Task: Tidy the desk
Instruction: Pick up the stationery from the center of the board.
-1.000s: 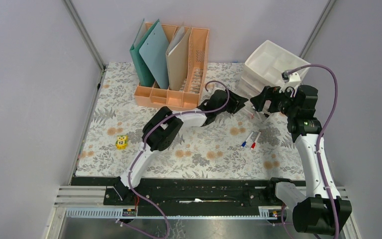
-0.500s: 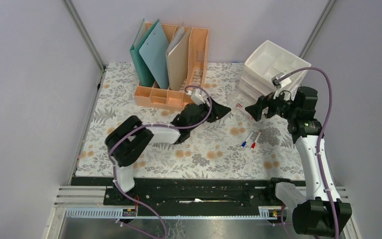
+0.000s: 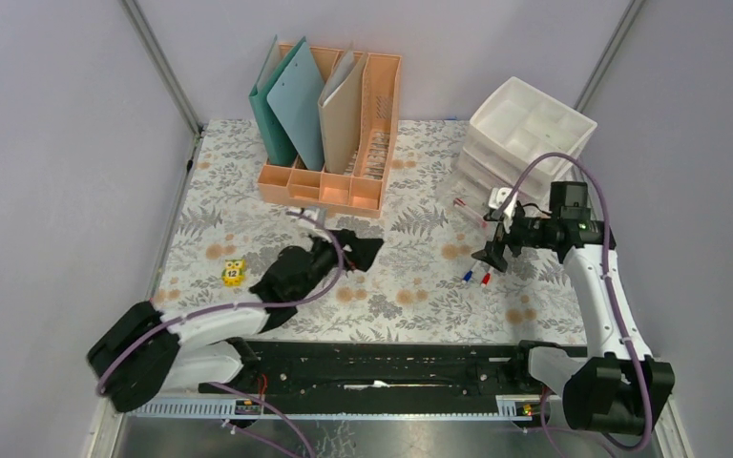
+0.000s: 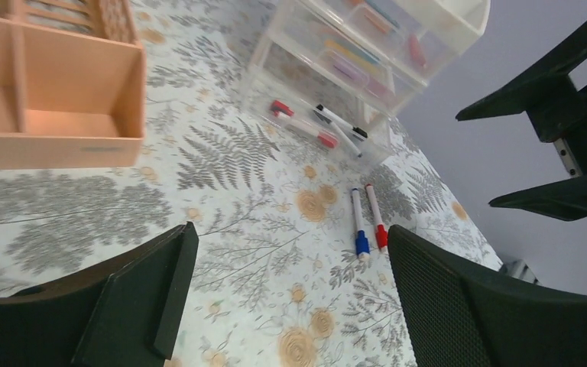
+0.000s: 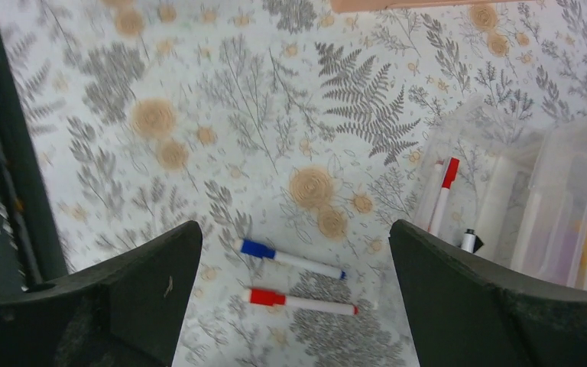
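**deskbot_fan:** So where's the bench [image 3: 391, 305] in this, and what's loose on it?

**yam_tinkerer:** It fills the middle of the top view, with flowery cloth all over it. The file rack [image 3: 329, 181] is at upper middle and the drawer unit [image 3: 525, 129] at upper right. A blue marker [image 5: 290, 258] and a red marker [image 5: 302, 302] lie side by side, right of centre, just below the drawers. There's a little yellow thing [image 3: 234, 273] over at the left.

**deskbot_fan:** Jaws?

**yam_tinkerer:** Both sets are spread wide with nothing in either. The right jaws hang above the two markers, and the left jaws hang about as high near the centre.

**deskbot_fan:** How's it going to handle?

**yam_tinkerer:** The bench itself isn't getting lifted, I'd say. It looks heavy and stiff. The cloth looks soft though, so my guess is dragging stuff across it would bunch it up. The markers look light, stiff and smooth, and round enough to roll. I'd pinch one across the barrel near its middle, not by the cap. I'd also take them one at a time, since they lie so close together.
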`<action>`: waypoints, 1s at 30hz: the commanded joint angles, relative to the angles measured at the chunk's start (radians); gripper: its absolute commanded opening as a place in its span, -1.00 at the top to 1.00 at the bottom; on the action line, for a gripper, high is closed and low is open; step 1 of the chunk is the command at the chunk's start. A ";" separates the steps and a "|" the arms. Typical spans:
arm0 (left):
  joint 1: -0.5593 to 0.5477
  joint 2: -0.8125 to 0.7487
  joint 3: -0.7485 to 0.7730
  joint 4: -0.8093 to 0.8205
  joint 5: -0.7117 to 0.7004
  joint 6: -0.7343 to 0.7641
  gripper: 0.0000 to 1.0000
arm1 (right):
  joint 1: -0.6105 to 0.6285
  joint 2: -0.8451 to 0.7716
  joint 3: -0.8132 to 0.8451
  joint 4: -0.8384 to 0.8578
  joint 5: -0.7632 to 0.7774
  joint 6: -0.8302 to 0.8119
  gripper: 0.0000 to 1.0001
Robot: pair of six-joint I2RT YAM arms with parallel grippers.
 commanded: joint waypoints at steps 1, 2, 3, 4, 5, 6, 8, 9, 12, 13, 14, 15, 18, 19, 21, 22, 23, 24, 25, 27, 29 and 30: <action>0.006 -0.194 -0.109 -0.074 -0.136 0.093 -0.97 | 0.039 0.062 0.051 -0.201 0.111 -0.480 -0.99; 0.006 -0.237 -0.135 -0.092 -0.166 0.073 -0.97 | 0.058 0.092 0.053 -0.210 0.162 -0.507 -0.99; 0.006 -0.276 -0.163 -0.097 -0.174 0.060 -0.97 | 0.075 0.117 0.052 -0.212 0.212 -0.529 -0.99; 0.008 -0.313 -0.194 -0.093 -0.167 0.051 -0.97 | 0.112 0.145 0.046 -0.211 0.260 -0.554 -1.00; 0.010 -0.347 -0.222 -0.080 -0.148 0.048 -0.97 | 0.137 0.171 0.039 -0.205 0.306 -0.575 -0.99; 0.012 -0.380 -0.252 -0.061 -0.117 0.046 -0.97 | 0.159 0.196 0.030 -0.193 0.349 -0.594 -1.00; 0.014 -0.433 -0.292 -0.053 -0.077 0.032 -0.97 | 0.197 0.252 0.016 -0.167 0.435 -0.640 -0.99; 0.015 -0.463 -0.305 -0.067 -0.068 0.022 -0.98 | 0.211 0.280 0.012 -0.154 0.476 -0.659 -0.99; 0.014 -0.519 -0.335 -0.104 -0.045 0.005 -0.98 | 0.240 0.383 0.036 -0.131 0.548 -0.685 -0.91; 0.015 -0.534 -0.344 -0.109 -0.037 -0.001 -0.97 | 0.245 0.414 0.056 -0.131 0.562 -0.684 -0.84; 0.014 -0.548 -0.353 -0.112 -0.030 -0.007 -0.97 | 0.248 0.440 0.072 -0.129 0.572 -0.681 -0.77; 0.014 -0.558 -0.360 -0.118 -0.025 -0.012 -0.97 | 0.254 0.468 0.086 -0.126 0.581 -0.673 -0.69; 0.015 -0.583 -0.372 -0.130 -0.017 -0.020 -0.97 | 0.272 0.534 0.109 -0.120 0.606 -0.647 -0.50; 0.015 -0.589 -0.375 -0.137 -0.017 -0.022 -0.97 | 0.280 0.549 0.108 -0.116 0.612 -0.640 -0.45; 0.015 -0.597 -0.379 -0.141 -0.015 -0.024 -0.97 | 0.297 0.573 0.098 -0.099 0.624 -0.629 -0.37; 0.014 -0.598 -0.380 -0.141 -0.014 -0.023 -0.97 | 0.302 0.580 0.089 -0.089 0.630 -0.626 -0.34; 0.014 -0.599 -0.381 -0.141 -0.014 -0.023 -0.97 | 0.307 0.588 0.082 -0.076 0.633 -0.623 -0.32; 0.014 -0.597 -0.380 -0.141 -0.014 -0.021 -0.97 | 0.310 0.597 0.078 -0.070 0.638 -0.621 -0.30; 0.015 -0.594 -0.380 -0.139 -0.014 -0.022 -0.97 | 0.314 0.607 0.076 -0.068 0.642 -0.619 -0.25; 0.014 -0.585 -0.377 -0.136 -0.014 -0.020 -0.97 | 0.320 0.624 0.075 -0.068 0.648 -0.617 -0.16; 0.015 -0.575 -0.376 -0.129 -0.012 -0.020 -0.97 | 0.323 0.635 0.075 -0.064 0.649 -0.614 -0.06; 0.015 -0.569 -0.376 -0.124 -0.011 -0.021 -0.97 | 0.327 0.640 0.076 -0.060 0.648 -0.613 0.00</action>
